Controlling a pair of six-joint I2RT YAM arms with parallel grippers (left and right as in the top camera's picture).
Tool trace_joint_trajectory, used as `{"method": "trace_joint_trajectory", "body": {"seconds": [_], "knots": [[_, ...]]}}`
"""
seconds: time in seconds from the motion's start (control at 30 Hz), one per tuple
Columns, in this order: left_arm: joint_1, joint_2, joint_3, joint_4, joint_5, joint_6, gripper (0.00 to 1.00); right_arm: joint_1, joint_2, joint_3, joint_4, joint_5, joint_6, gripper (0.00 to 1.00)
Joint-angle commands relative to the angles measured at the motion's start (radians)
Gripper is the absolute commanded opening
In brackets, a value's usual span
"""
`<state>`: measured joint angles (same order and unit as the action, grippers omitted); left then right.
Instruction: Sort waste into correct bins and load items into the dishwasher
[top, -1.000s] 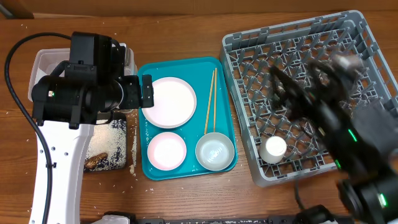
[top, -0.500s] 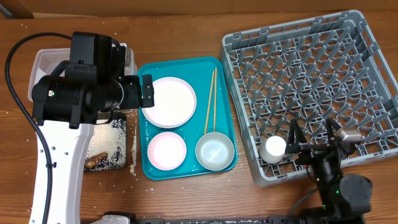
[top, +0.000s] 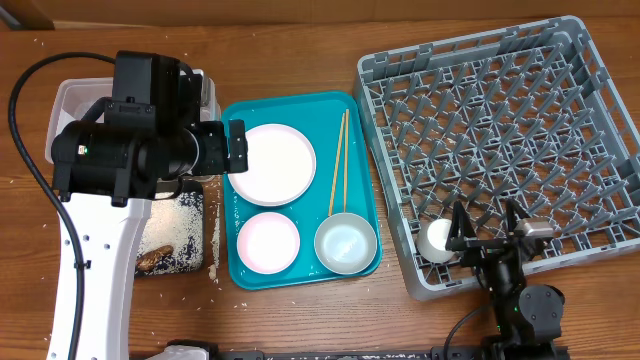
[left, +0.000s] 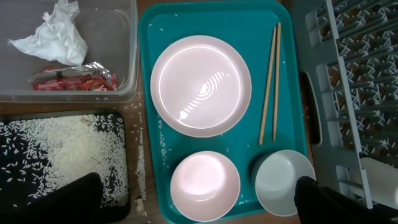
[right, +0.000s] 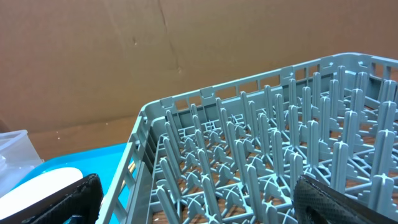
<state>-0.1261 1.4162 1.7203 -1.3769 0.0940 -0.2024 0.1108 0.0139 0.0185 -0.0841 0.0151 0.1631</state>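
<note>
A teal tray (top: 228, 215) holds a pink plate (top: 275, 163), a small pink bowl (top: 267, 243), a pale grey bowl (top: 345, 243) and wooden chopsticks (top: 338, 165). My left gripper (top: 228, 148) hangs open and empty over the tray's left edge. The left wrist view shows the plate (left: 201, 86), pink bowl (left: 205, 185), grey bowl (left: 280, 180) and chopsticks (left: 270, 81) between its spread fingers (left: 199, 208). A white cup (top: 438, 240) sits in the grey dish rack (top: 490, 140). My right gripper (top: 483, 228) is open and empty at the rack's front edge, beside the cup.
A clear bin (left: 124, 50) holds crumpled tissue (left: 53, 37) and a red wrapper (left: 71, 78). A black tray (left: 62, 149) holds spilled rice. The right wrist view looks across the rack's prongs (right: 261, 155) toward a cardboard wall.
The right arm has swept from over the rack down to its front edge at the bottom right. The left arm and the tray's items have not moved.
</note>
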Motion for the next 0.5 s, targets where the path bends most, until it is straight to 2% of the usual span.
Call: {"method": "trace_joint_trajectory", "body": {"seconds": [0.0, 0.3, 0.37, 0.47], "knots": [[-0.005, 0.004, 0.001, 0.000, 0.007, 0.012, 1.00, -0.007, -0.010, -0.010, 0.002, 0.002, -0.003, 1.00], [-0.005, 0.004, 0.001, 0.000, 0.002, 0.012, 1.00, -0.008, -0.010, -0.010, 0.002, 0.002, -0.003, 1.00], [-0.006, -0.017, 0.001, -0.007, -0.063, 0.051, 1.00, -0.008, -0.010, -0.010, 0.002, 0.002, -0.003, 1.00], [-0.005, -0.113, -0.059, 0.140, -0.082, 0.058, 1.00, -0.007, -0.010, -0.010, 0.002, 0.002, -0.003, 1.00]]}}
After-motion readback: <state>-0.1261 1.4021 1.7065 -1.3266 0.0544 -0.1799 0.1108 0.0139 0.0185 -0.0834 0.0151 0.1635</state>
